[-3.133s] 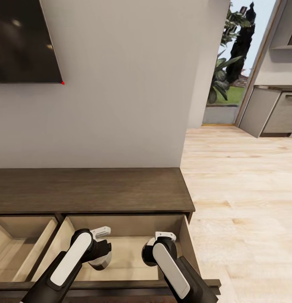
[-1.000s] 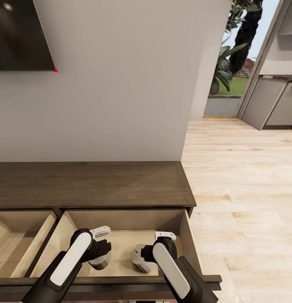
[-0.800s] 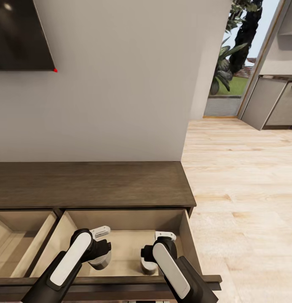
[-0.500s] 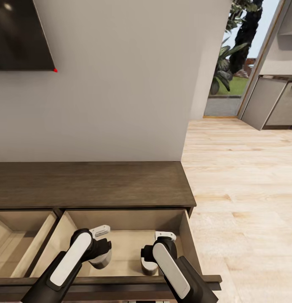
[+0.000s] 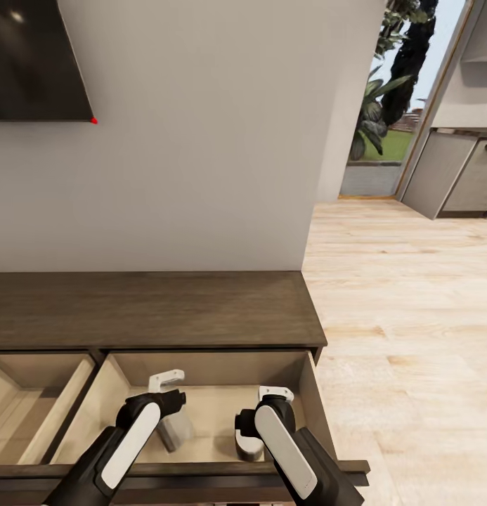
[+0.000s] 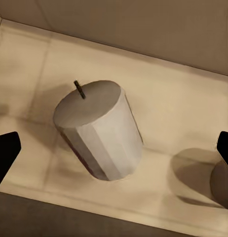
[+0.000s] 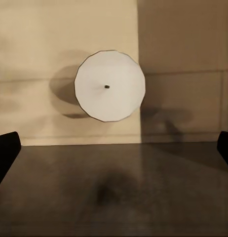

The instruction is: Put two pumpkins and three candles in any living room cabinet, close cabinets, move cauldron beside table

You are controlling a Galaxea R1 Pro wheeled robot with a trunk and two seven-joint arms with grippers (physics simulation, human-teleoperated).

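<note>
The dark-brown cabinet (image 5: 152, 309) has its right drawer (image 5: 208, 411) pulled out, pale beige inside. Two off-white candles are in that drawer. One candle (image 5: 171, 427) is tilted, wick leaning away, and appears large in the left wrist view (image 6: 99, 131). My left gripper (image 6: 114, 150) hangs open above it, fingertips (image 6: 5, 153) wide apart and not touching it. The other candle (image 5: 247, 443) stands upright, seen from above in the right wrist view (image 7: 110, 85). My right gripper (image 7: 114, 148) is open over the drawer's dark front edge (image 7: 114, 187). The pumpkins, cauldron and table are out of view.
A second open drawer (image 5: 32, 400) lies to the left. A dark TV (image 5: 32, 63) hangs on the grey wall above the cabinet. To the right, light wood floor (image 5: 405, 302) runs toward grey kitchen cabinets (image 5: 450, 176) and a doorway with plants (image 5: 384, 105).
My left gripper has let go of its candle and the arm has drawn back; that candle now leans in the drawer. The right candle, tipped earlier, stands upright.
</note>
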